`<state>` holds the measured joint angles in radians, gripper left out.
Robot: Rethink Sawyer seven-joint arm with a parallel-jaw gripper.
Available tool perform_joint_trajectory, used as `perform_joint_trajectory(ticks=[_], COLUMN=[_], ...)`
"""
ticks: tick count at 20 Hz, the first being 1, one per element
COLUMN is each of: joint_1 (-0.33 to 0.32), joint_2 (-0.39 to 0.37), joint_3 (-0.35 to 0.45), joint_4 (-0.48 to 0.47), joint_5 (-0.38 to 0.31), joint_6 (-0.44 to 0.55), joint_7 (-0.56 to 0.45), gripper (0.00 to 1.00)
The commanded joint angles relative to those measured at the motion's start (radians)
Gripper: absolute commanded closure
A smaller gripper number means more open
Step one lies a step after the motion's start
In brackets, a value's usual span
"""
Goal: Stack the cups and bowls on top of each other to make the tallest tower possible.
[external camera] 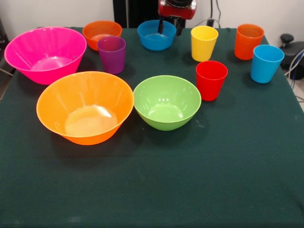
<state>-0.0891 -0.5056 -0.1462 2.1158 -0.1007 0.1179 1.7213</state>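
Nothing stacked yet: all ten pieces sit upright and separate on the green table (152,190), so the whole tower is still to build.

The gripper (170,27) hangs at the far edge, its two dark fingers (161,26) pointing down with a visible gap between them, holding nothing. They hang over the far rim of the small blue bowl (156,34); whether they touch it I cannot tell (my guess: that bowl is the first pick).

Relative to the fingers:
- small orange bowl (101,33): off to the picture's left, near
- purple cup (112,54): left and toward the camera, just in front of the small orange bowl
- pink bowl (45,53): far left, well apart
- yellow cup (204,42): just to the right
- orange cup (248,41): further right
- light blue cup (265,63): furthest right, slightly nearer the camera
- red cup (211,80): right and toward the camera
- green bowl (166,101): straight toward the camera, well apart
- large orange bowl (85,107): toward the camera and left, just beside the green bowl

Progress judged: zero of the stacking done. Left: every bowl and cup still needs placing.
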Motion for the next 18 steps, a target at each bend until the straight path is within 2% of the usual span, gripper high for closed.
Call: perform_joint_trajectory(ticks=[1, 18], joint_1=[0.018, 0.013], joint_2=[0.029, 0.039], joint_3=[0.059, 0.058], joint_4=[-0.104, -0.108], joint_5=[-0.031, -0.039], joint_6=[-0.080, -0.079], joint_7=[0.114, 0.108], gripper=[0.00, 0.00])
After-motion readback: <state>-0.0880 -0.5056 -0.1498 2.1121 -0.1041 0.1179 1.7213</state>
